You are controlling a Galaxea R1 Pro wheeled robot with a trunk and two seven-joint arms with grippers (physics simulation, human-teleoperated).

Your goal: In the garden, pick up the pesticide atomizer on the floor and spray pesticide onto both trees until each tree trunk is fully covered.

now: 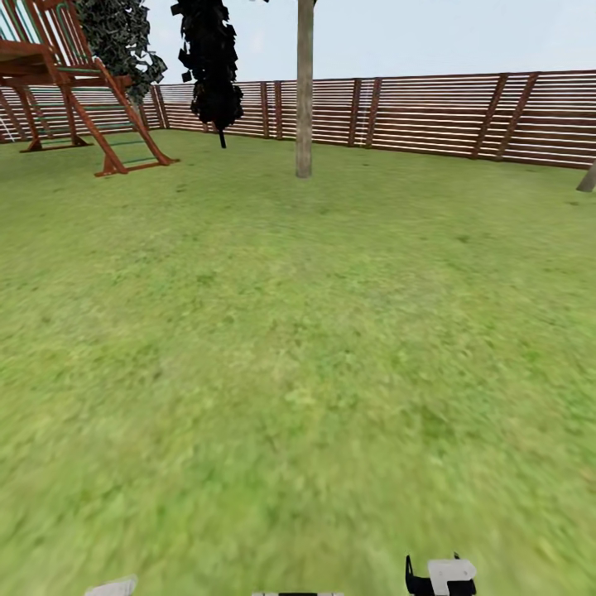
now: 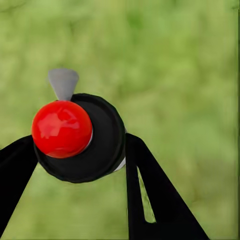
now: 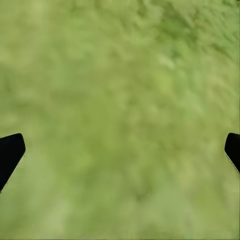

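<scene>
- My left claw (image 2: 80, 150) pinches the pesticide atomizer (image 2: 80, 137): black round body w/ a red knob (image 2: 62, 128) on top & a grey nozzle (image 2: 63, 82), one black finger (image 2: 150, 195) on each side, grass below.
- My right claw (image 3: 120, 150) is spread wide w/ nothing between the tips, over bare lawn (image 1: 290, 372).
- Pale tree trunk (image 1: 305, 91) stands far ahead, near the slat fence (image 1: 430, 116).
- Black cypress-like tree (image 1: 211, 58) & a wooden play frame (image 1: 74, 83) sit to its left.
</scene>
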